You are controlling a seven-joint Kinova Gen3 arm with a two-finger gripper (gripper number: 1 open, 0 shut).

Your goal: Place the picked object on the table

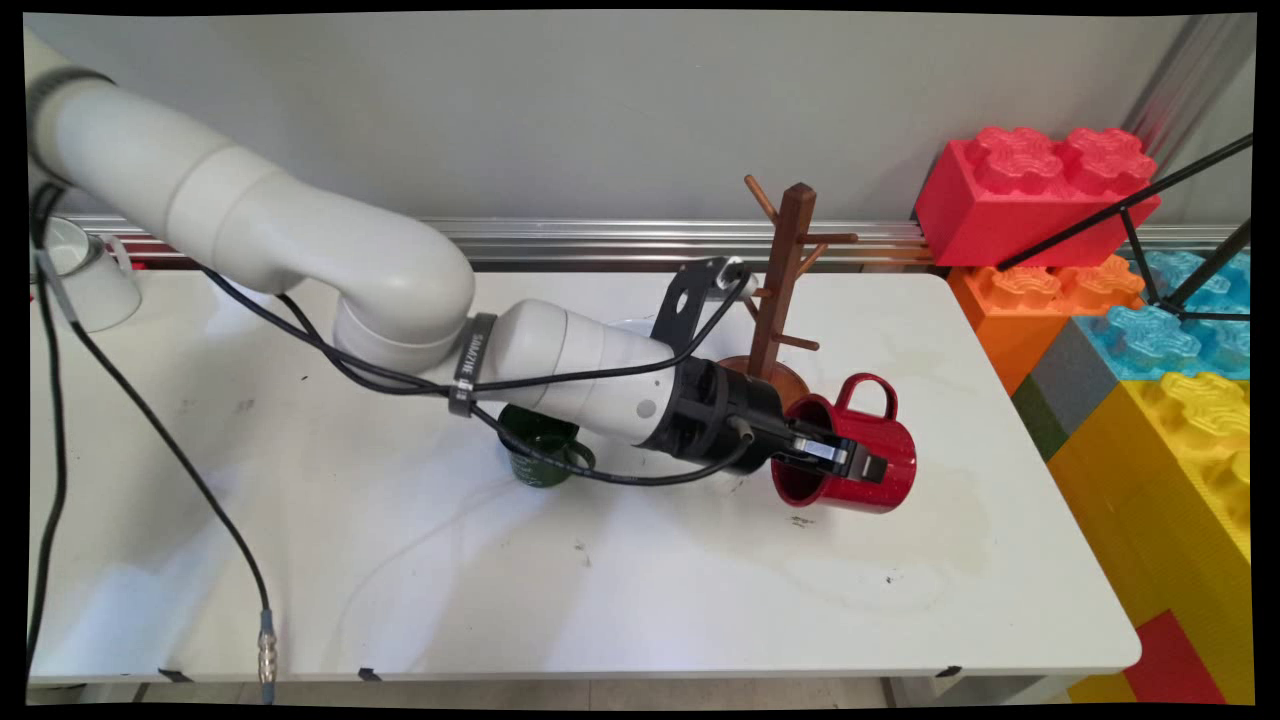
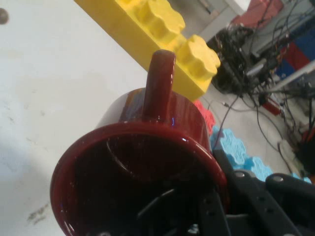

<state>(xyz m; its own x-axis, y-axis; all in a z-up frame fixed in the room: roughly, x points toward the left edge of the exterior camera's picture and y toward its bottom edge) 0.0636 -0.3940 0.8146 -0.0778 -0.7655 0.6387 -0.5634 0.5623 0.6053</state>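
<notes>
A glossy red mug (image 1: 892, 438) hangs tipped on its side above the table's right middle, with its mouth facing left and its handle pointing up. My gripper (image 1: 850, 460) is shut on the mug's wall near the rim, one finger inside and the other outside. In the hand view the red mug (image 2: 147, 132) fills the lower frame, handle uppermost, and the gripper (image 2: 206, 209) clamps its rim from the lower right.
A brown wooden mug tree (image 1: 785, 280) stands just behind the gripper. A dark green mug (image 1: 540, 452) sits under the forearm, and a white mug (image 1: 85, 275) at the far left. Giant toy blocks, red (image 1: 1030, 190) and yellow (image 1: 1180, 450), line the right edge.
</notes>
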